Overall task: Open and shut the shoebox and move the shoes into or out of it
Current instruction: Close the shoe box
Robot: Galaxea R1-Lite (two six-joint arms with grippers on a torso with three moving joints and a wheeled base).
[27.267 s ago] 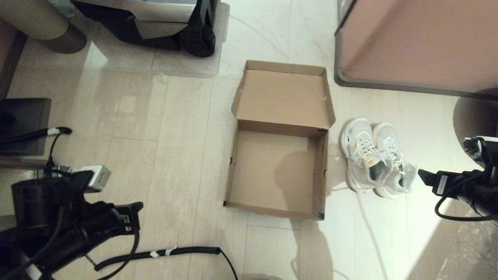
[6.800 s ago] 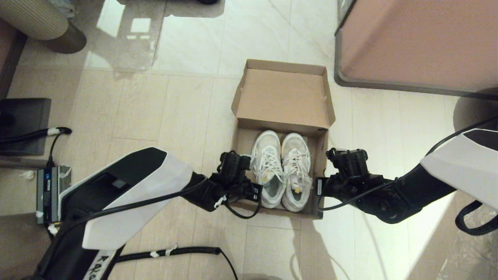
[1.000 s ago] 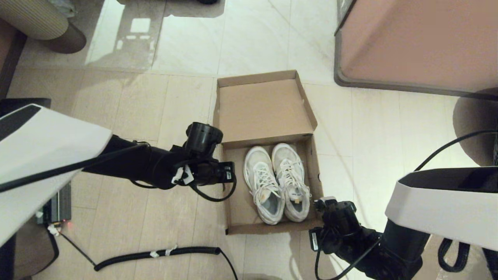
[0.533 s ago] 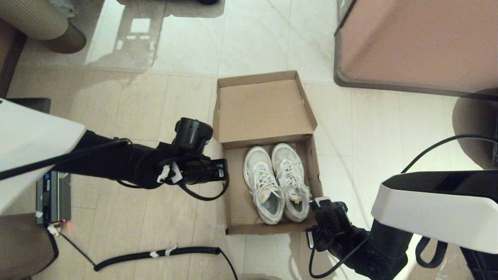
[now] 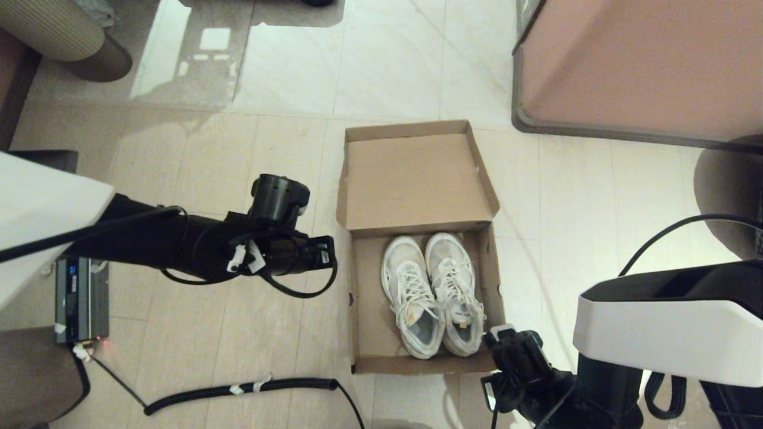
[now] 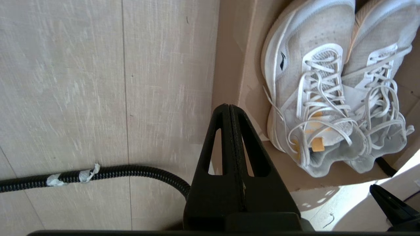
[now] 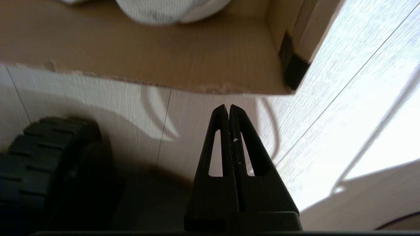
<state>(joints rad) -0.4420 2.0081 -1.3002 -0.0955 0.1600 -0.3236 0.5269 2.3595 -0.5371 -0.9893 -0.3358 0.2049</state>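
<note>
A: Where's the shoebox [image 5: 420, 250]?

B: On the floor, lid open, shoes [image 5: 433, 294] inside; left tool [image 6: 229, 109] and right tool [image 7: 228, 109] closed, empty.

A: Handling?

B: Light, floppy cardboard (probably); push the lid's far edge.

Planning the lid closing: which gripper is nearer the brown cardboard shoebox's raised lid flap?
Left. The left gripper sits beside the brown cardboard shoebox's left side wall; the right gripper is past its front corner.

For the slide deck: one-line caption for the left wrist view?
Left gripper, fingers shut, poised over the shoebox wall beside the white shoes inside.
</note>
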